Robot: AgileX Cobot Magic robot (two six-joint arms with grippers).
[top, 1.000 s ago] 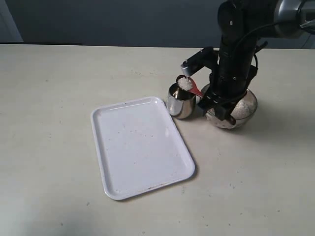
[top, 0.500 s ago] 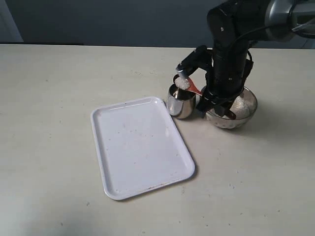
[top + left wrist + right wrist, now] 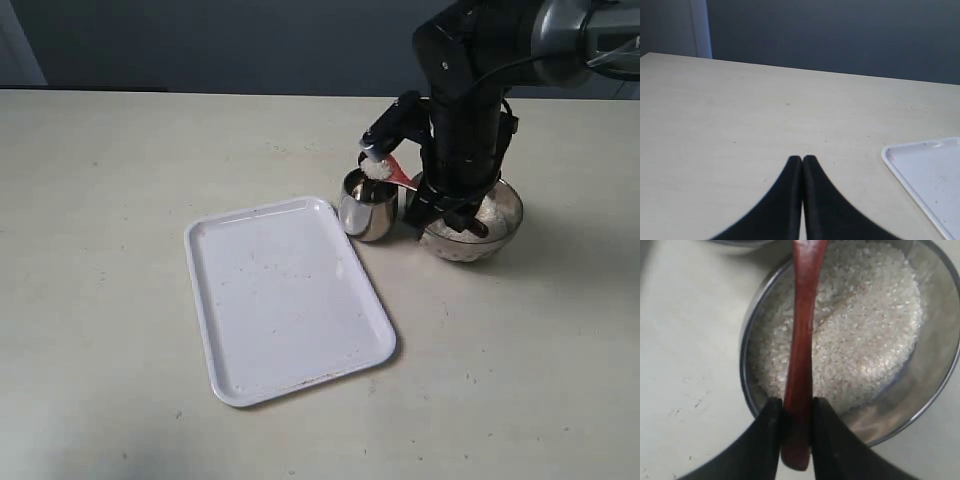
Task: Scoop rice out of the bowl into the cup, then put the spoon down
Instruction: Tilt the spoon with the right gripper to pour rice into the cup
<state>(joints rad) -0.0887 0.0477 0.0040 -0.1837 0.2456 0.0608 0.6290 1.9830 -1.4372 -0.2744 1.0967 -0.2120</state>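
My right gripper is shut on the handle of the reddish-brown wooden spoon, above the steel bowl filled with white rice. In the exterior view the spoon reaches left over the small steel cup, its tip carrying a heap of rice just above the cup's mouth. The bowl sits right of the cup, partly hidden by the right arm. My left gripper is shut and empty over bare table, out of the exterior view.
A white rectangular tray lies left of the cup, nearly touching it; its corner shows in the left wrist view. The beige table stretches around, with a dark wall behind.
The right arm has turned slightly, keeping the spoon's rice-laden tip over the cup's mouth. The cup, bowl and tray have stayed put.
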